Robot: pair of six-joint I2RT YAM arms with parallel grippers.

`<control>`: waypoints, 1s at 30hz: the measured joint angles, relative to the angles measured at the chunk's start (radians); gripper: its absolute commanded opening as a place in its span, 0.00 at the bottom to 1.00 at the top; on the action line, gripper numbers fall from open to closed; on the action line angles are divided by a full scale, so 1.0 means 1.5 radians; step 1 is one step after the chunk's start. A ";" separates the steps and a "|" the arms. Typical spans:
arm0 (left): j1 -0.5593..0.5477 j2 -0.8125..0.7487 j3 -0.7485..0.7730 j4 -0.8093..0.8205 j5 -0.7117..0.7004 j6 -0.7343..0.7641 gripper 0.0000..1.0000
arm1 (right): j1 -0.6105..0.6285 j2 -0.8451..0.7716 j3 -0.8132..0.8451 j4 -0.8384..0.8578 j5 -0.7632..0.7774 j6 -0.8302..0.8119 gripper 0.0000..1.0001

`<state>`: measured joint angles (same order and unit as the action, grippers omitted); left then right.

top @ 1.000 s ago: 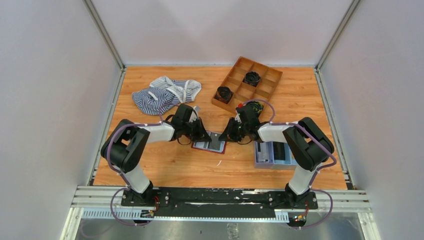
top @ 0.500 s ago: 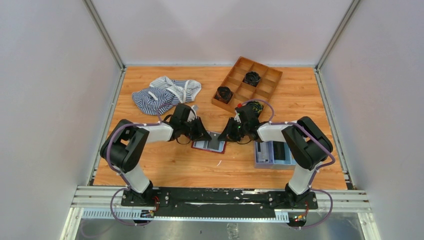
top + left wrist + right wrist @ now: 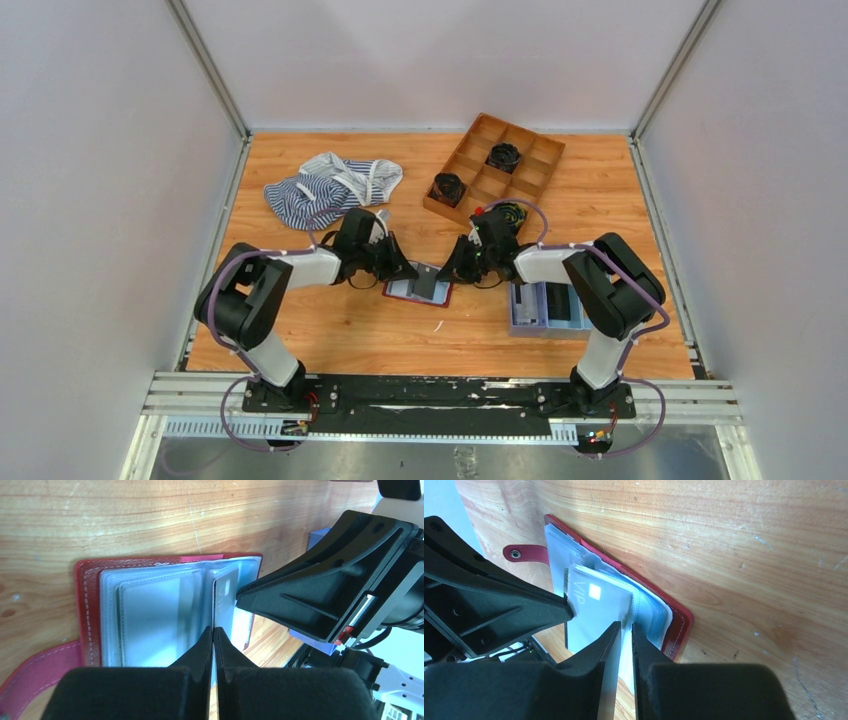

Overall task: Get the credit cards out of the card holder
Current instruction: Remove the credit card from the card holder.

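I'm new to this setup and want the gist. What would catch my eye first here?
Mid-table lies an open maroon card holder, the left gripper shut at a grey card's edge, the right gripper pinching a pocket. Behind lie striped cloth and a wooden divider tray.

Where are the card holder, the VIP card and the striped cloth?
card holder (image 3: 86, 610): left wrist view, red stitched edge.
VIP card (image 3: 595, 611): right wrist view, grey face.
striped cloth (image 3: 315, 190): top view, its middle.
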<state>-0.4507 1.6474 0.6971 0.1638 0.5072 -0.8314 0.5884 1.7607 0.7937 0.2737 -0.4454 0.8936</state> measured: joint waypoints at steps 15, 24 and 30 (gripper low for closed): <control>0.037 -0.023 -0.023 0.004 0.020 0.006 0.00 | 0.000 0.000 0.000 0.000 0.000 0.000 0.20; 0.037 -0.023 -0.026 0.005 0.033 0.008 0.00 | 0.000 -0.024 -0.026 0.020 -0.012 0.017 0.37; 0.037 -0.022 -0.039 0.023 0.035 -0.002 0.00 | 0.000 -0.028 -0.047 0.061 -0.040 0.053 0.40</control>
<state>-0.3950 1.6138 0.6380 0.1982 0.5591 -0.8349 0.5888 1.7191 0.7227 0.3656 -0.5060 0.9730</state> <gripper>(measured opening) 0.006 0.390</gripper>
